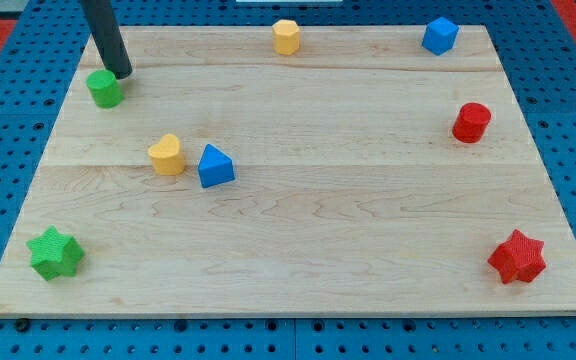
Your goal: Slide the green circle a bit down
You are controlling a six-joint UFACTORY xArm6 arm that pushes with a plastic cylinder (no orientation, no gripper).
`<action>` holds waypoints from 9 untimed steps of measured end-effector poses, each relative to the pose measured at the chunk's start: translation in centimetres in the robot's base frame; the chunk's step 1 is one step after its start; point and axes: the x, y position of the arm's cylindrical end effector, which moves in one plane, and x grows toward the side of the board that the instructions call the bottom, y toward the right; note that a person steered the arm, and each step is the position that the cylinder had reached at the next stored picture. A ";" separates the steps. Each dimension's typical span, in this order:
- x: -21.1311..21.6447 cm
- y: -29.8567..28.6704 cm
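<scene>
The green circle (105, 89) sits near the upper left corner of the wooden board (298, 220). My tip (122, 73) is at the end of the dark rod that comes down from the view's top. The tip stands just above and slightly right of the green circle, touching or nearly touching its upper right edge.
A yellow heart (167, 155) and a blue triangle (214, 166) lie left of centre. A green star (54, 253) is at the lower left. A yellow hexagon (286, 36), a blue hexagon-like block (439, 35), a red circle (471, 123) and a red star (517, 257) are also there.
</scene>
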 end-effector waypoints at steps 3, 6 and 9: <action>2.9 -0.8; 2.5 -1.8; 4.5 -3.3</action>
